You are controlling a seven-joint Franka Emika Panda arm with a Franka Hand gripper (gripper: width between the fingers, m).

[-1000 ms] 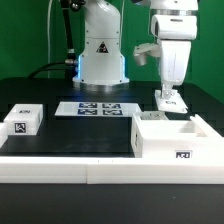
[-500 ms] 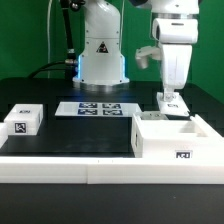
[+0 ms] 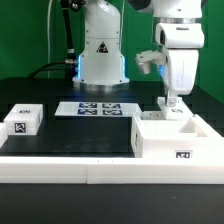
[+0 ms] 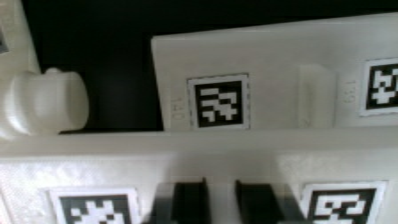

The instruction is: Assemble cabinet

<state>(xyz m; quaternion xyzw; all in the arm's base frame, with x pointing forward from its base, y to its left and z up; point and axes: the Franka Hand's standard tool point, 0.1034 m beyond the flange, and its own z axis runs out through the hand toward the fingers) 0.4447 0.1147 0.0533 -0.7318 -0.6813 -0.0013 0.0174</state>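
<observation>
Could not tell the gripper (image 3: 172,99) spread: found its lower end above the rear wall of the cabinet (image 3: 160,143) and merged, white on white, with a small block (image 3: 167,104) there. Took the gripper to be most likely holding that block. Placed the cabinet at the table's front on the exterior view's right, open side up, one tag on its near face, just in front of the gripper and set against the white ledge (image 3: 60,170). Got only a blurred close-up from the wrist view: white tagged faces cropped at the edges, a rounded knob (image 4: 43,100) beside a dark gap, two dark gripper fingers near the frame edge. Could not say which part was which. Against a second before, logged the gripper shifted toward the exterior view's right and slightly lower, with the wrist turned. Saw no shift in the cabinet, the marker board (image 3: 98,108) or the left block (image 3: 22,121).
</observation>
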